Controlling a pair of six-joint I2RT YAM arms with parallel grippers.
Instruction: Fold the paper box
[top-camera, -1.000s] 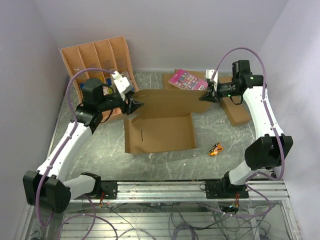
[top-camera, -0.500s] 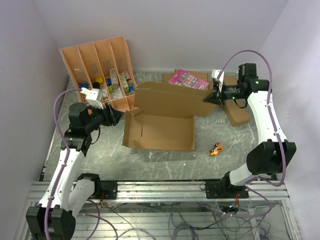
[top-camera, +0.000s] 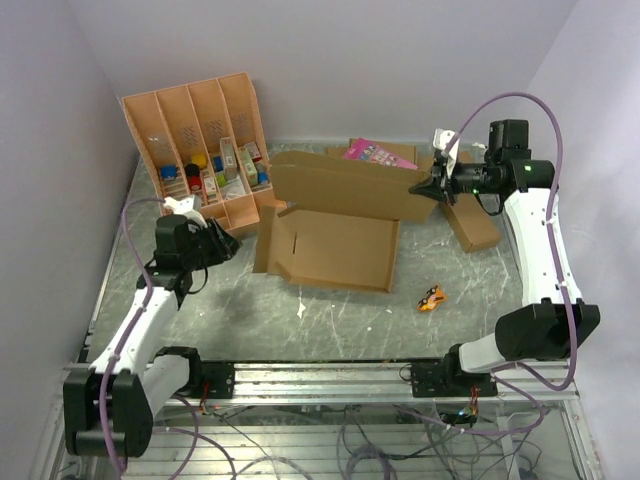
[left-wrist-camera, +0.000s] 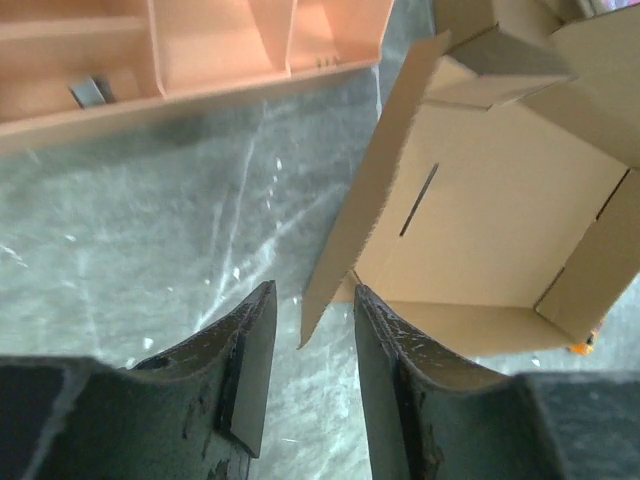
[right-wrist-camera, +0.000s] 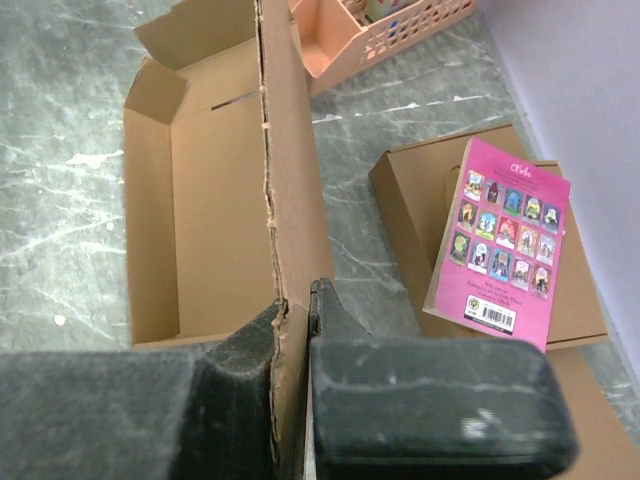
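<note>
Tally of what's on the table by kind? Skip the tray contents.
paper box: 1
pink book: 1
small boxes: 2, one under the book, one at right
tray: 1
orange item: 1
Total: 6

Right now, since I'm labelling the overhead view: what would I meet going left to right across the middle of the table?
left tool → paper box → small brown box
</note>
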